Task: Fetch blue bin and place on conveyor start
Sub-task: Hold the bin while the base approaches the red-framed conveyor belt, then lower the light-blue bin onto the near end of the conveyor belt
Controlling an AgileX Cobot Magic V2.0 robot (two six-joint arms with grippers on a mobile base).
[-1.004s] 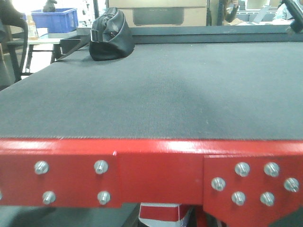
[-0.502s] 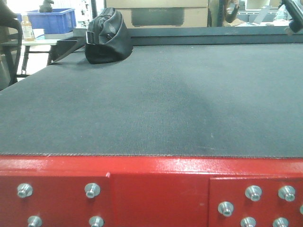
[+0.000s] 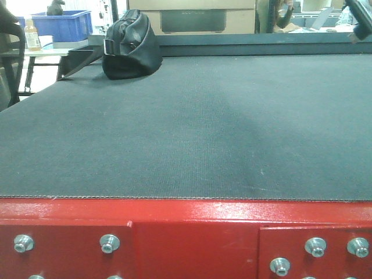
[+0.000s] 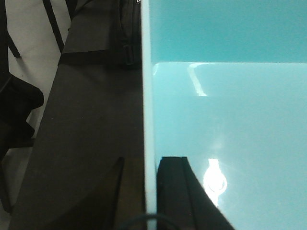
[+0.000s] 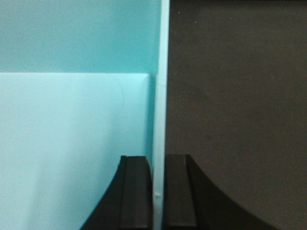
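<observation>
The blue bin [image 4: 225, 124] fills the right of the left wrist view and the left of the right wrist view [image 5: 76, 124]; the front view does not show it. My left gripper [image 4: 149, 191] is shut on the bin's left wall, with one finger [image 4: 175, 191] inside the tub. My right gripper [image 5: 159, 191] is shut on the bin's right wall, which is pinched between its two fingers [image 5: 136, 191]. The conveyor start [image 3: 186, 122] is a wide dark belt ending at a red bolted frame [image 3: 192, 238] along the bottom of the front view. Dark belt also shows beside the bin [image 5: 230, 96].
A black bag [image 3: 131, 46] lies at the belt's far left. Behind it, off the belt, a dark blue crate [image 3: 61, 24] and a bottle [image 3: 30, 34] stand on a side table. A cardboard box [image 3: 192, 16] stands beyond the belt's far end.
The red frame has slid lower in the front view and the belt fills more of it; the black bag has shifted slightly left. The view has moved closer to the belt.
</observation>
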